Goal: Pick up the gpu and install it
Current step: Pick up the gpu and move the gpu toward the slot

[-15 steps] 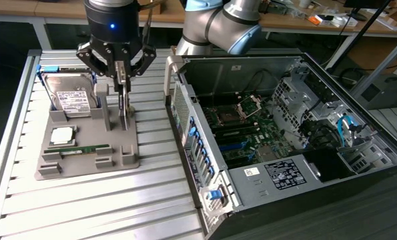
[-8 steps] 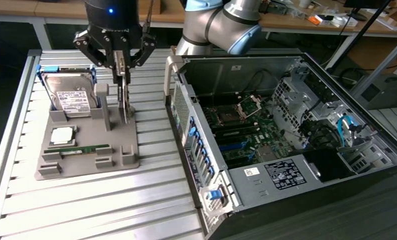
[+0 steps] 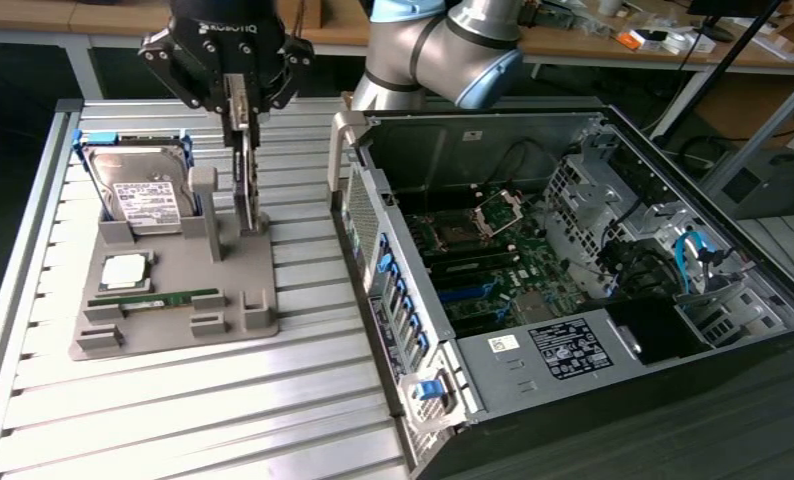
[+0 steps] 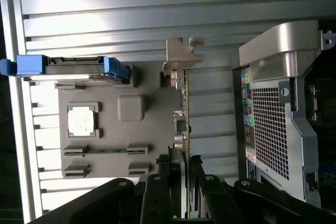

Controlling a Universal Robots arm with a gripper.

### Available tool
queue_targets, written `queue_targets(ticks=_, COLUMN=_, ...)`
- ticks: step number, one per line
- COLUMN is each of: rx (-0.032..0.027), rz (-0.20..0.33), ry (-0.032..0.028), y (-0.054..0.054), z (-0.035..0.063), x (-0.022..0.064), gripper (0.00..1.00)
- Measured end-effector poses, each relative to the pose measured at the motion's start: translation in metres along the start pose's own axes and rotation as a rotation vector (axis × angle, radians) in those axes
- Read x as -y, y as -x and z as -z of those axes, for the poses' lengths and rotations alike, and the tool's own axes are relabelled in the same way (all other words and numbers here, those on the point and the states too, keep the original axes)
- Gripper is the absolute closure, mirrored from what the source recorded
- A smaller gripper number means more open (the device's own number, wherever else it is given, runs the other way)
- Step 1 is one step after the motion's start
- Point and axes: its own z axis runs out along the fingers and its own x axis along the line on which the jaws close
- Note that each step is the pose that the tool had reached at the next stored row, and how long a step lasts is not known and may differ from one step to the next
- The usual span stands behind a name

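My claw is pinched narrow on the gpu, which stands on edge in the gray holder. A hard drive leans at the holder's far end, and an open computer case sits just beside the holder.

Black gripper, grey tray, green-edged gpu; the hard drive wears a blue frame (its label white), the memory stick is green, and the table runs in silver ribs.

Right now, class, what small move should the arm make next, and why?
Probably a short, straight lift: the claw sits over the top edge of the gpu, which stands upright in the grey holder, so a sideways pull might jam it.
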Motion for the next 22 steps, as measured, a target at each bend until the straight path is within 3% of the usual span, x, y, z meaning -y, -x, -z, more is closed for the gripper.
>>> queue_targets(ticks=6, rx=0.0000, rz=0.000, ry=-0.0001, y=0.001, z=0.0173, x=-0.0006, gripper=0.73)
queue_targets(ticks=14, rx=-0.0009, rz=0.000, ry=-0.0001, y=0.003, z=0.0229, x=0.0035, gripper=0.73)
queue_targets(ticks=17, rx=-0.0058, rz=0.000, ry=-0.0004, y=0.006, z=0.0231, x=0.0094, gripper=0.73)
queue_targets(ticks=22, rx=-0.0193, rz=-0.001, ry=-0.0015, y=0.019, z=0.0230, x=0.0141, gripper=0.73)
